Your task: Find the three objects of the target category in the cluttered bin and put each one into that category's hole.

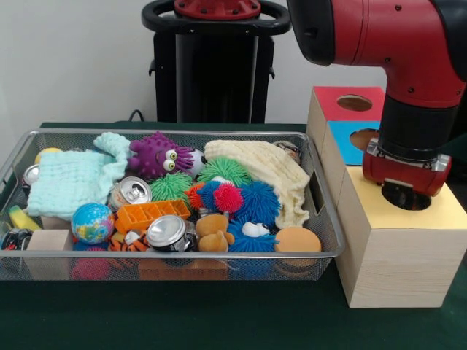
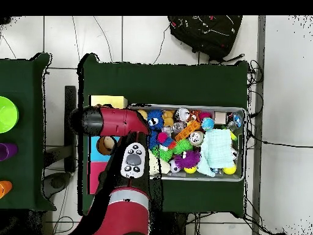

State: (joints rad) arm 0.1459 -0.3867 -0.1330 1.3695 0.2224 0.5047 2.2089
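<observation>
I'm parked right over the hole in the yellow-topped cube, my wrist end sitting so low on it that the dark cutout only peeks out beneath me, and honestly, I cannot tell how my jaws stand, because the gripper is buried under my own red cuff in the front view and under my arm from overhead. Whether a rope toy is in my grasp or dropping through the hole, I cannot say; nothing of the kind shows around the cutout. Off to the left, the cluttered bin is packed: a purple googly-eyed plush at the far side, spiky rubber balls in green, blue and pink, drink cans, a little globe ball, a pale green cloth and a cream cloth draped over things. Scanning that pile, I pick out no knotted rope toy for certain; any left could be hiding under the cloths. The red-topped cube and blue-topped cube sit behind, untouched by me. My read: I'm at a delivery, and how many of the three are done I can't count from here.
</observation>
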